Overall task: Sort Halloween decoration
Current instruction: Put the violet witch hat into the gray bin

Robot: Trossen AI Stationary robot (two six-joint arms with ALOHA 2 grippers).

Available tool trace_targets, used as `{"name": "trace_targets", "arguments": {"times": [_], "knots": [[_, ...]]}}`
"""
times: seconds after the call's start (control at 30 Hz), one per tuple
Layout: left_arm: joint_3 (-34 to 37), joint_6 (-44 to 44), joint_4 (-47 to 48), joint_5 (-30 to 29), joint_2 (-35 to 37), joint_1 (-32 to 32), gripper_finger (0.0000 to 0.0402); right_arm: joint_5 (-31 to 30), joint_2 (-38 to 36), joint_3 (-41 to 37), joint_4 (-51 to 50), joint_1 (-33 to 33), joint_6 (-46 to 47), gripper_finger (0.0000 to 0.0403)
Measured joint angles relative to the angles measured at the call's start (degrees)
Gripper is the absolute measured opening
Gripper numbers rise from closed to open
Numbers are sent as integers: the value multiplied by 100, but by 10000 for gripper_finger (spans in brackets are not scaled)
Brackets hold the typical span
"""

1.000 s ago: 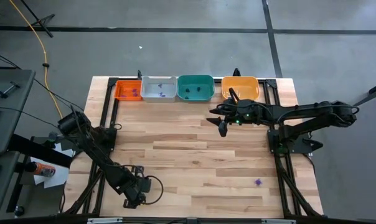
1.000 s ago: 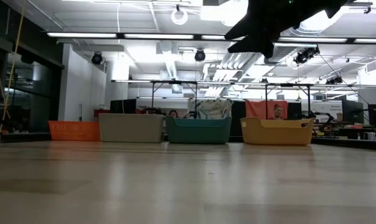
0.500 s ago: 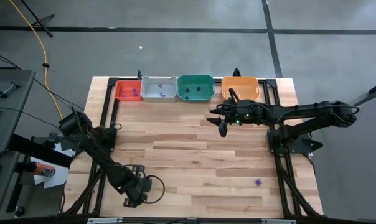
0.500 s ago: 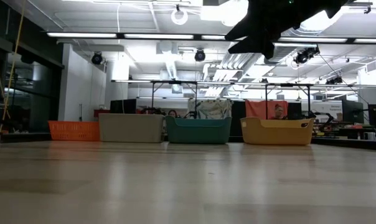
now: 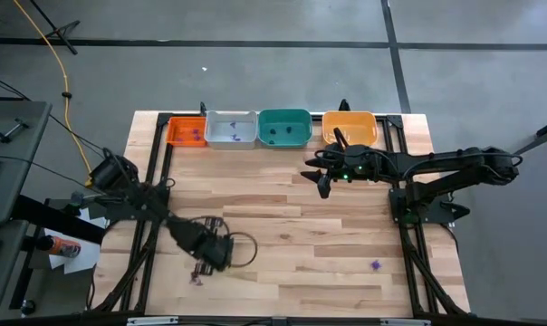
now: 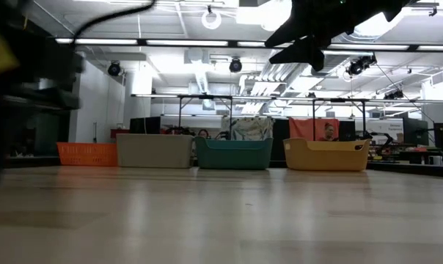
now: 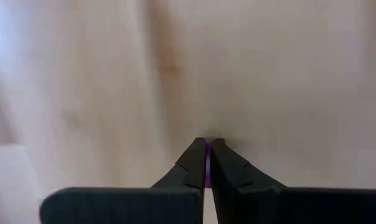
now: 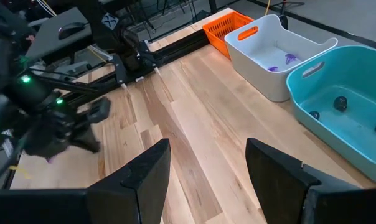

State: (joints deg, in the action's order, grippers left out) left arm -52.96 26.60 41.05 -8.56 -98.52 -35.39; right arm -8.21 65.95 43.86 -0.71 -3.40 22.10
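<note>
My left gripper (image 5: 212,252) points down over the near-left part of the table, shut on a tiny purple trinket (image 7: 207,163). Another purple trinket (image 5: 375,264) lies on the wood at the near right. A small purplish speck (image 5: 197,276) lies just nearward of my left gripper. My right gripper (image 5: 323,184) hovers open, high in front of the trays, with nothing between its fingers (image 8: 144,171). Purple trinkets (image 8: 278,62) lie in the grey tray, and dark ones (image 8: 340,102) in the green tray. My left gripper pinches the purple trinket between its two fingertips (image 7: 194,158); only a thin purple sliver (image 7: 207,167) shows in the slit between them. The fingers come from above, pointing down at the wood.
Four trays stand in a row along the far edge: red-orange (image 5: 187,132), grey (image 5: 230,129), green (image 5: 284,128), orange (image 5: 350,128). Black frame rails (image 5: 156,181) run along the table's left and right sides. Bare wood (image 5: 283,226) lies between the arms.
My left gripper has swung from the near-left corner toward the far edge and a little to the right, most of it in the last half second. It now shows as a blur at the low view's left. My right arm has kept still.
</note>
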Motion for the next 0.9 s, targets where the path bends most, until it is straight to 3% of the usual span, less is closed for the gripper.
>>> {"name": "trace_targets", "arguments": {"times": [0.2,0.43,0.6,0.9], "knots": [[32,-793,-62,-594,248,869,1,0,0,0,4,0,-5,204],[16,-1859,-587,-548,849,2191,1,-2,0,0,35,0,-100,204],[10,-2047,-1343,-487,1377,3015,1,-17,0,0,256,0,-294,204],[-5,-2408,-1782,-478,2293,3866,0,-15,4,0,618,0,-301,204]]}}
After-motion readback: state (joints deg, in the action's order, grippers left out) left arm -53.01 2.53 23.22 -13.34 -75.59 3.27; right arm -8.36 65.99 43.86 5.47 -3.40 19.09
